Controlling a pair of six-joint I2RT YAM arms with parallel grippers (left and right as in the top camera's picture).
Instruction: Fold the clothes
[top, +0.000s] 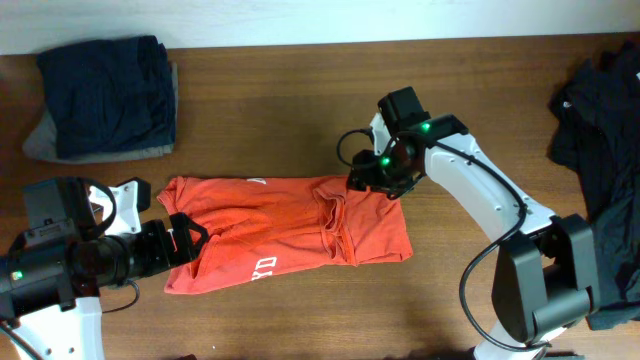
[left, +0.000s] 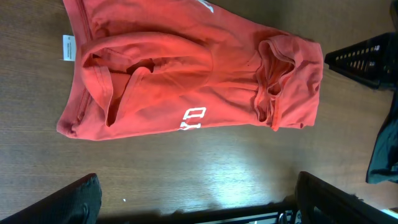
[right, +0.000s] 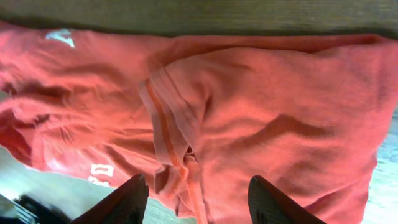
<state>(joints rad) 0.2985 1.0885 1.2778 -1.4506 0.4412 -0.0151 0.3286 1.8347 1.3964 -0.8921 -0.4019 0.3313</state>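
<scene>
The clothes being worked on are an orange-red T-shirt (top: 280, 230) with white lettering, lying partly folded across the middle of the table. Its sleeve and hem are bunched toward the right end (left: 273, 87). My left gripper (top: 190, 240) sits at the shirt's left end, open wide, with only bare wood between its fingers (left: 199, 186). My right gripper (top: 375, 178) hovers over the shirt's far right corner. In the right wrist view its fingers stand apart above the fabric (right: 280, 112), so the right gripper (right: 198, 182) is open and holds nothing.
A folded navy garment on a grey one (top: 105, 95) lies at the back left. A heap of dark clothes (top: 600, 120) covers the right edge of the table. Bare wood runs along the front of the shirt.
</scene>
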